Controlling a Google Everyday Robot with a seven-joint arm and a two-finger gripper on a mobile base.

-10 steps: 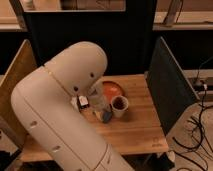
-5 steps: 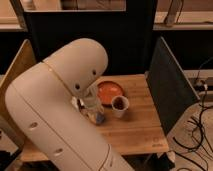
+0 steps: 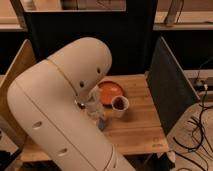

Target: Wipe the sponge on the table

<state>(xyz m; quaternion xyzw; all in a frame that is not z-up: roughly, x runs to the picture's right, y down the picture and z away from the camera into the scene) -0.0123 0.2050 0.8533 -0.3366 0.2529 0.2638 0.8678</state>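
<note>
Since a second ago the white arm [image 3: 55, 115] has swung farther over the left side of the desk [image 3: 140, 125], carrying the pincer [image 3: 97, 112] slightly toward us. Nearest to us, the sponge [image 3: 102, 124] shows as a blue-grey sliver on the desk, right at the pincer's lower end on its near side. Its long axis is hidden. The pincer is closed. Just beyond stand a cup [image 3: 120, 106] and an orange plate [image 3: 111, 89].
</note>
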